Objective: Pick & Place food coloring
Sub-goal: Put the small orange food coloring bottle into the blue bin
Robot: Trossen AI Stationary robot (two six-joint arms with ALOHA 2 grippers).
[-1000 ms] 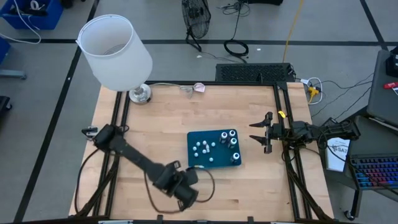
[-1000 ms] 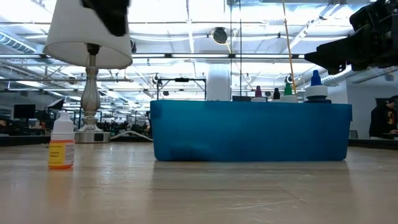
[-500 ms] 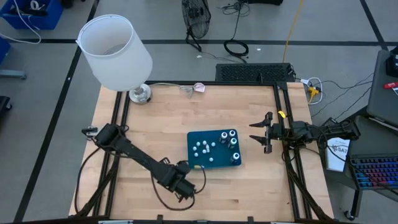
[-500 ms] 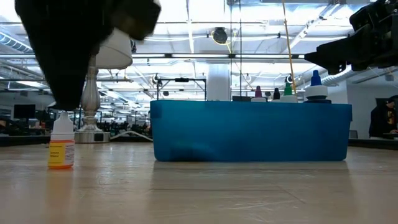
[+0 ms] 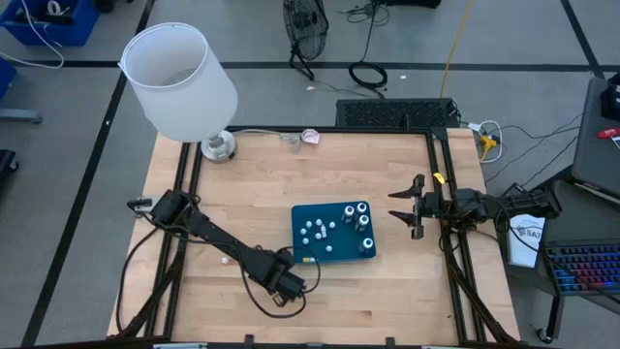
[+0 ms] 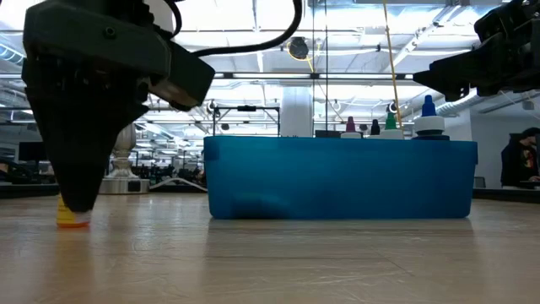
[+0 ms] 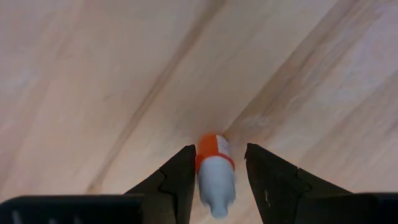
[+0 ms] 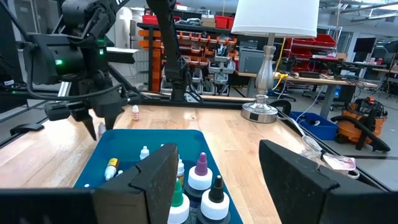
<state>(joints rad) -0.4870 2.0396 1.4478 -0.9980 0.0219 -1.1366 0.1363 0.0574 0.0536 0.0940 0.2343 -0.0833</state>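
Far left at the table's back corner stands a lamp (image 5: 179, 82) with a white shade, its base on the wood table (image 5: 262, 184). Left arm reaches diagonally across the table's front half; left gripper (image 5: 287, 282) is down low at the table surface near the front edge, just in front of the tray's front left corner. In the left wrist view its fingers (image 7: 176, 177) are parted and straddle a small orange-and-white food coloring bottle (image 7: 213, 171), one finger on each side; contact can't be confirmed, so it's around the bottle, not clearly clamped. Low view shows the gripper's dark body covering most of that bottle, only the orange bottom peeking out. Center: teal-blue tray (image 5: 302, 221) holding several small capped bottles (image 5: 356, 218) toward its right side and small whitish pieces (image 5: 316, 231) on its left. Right: right gripper (image 5: 407, 206) hovers just beside the tray's right edge, jaws spread apart, nothing between them, above the table.
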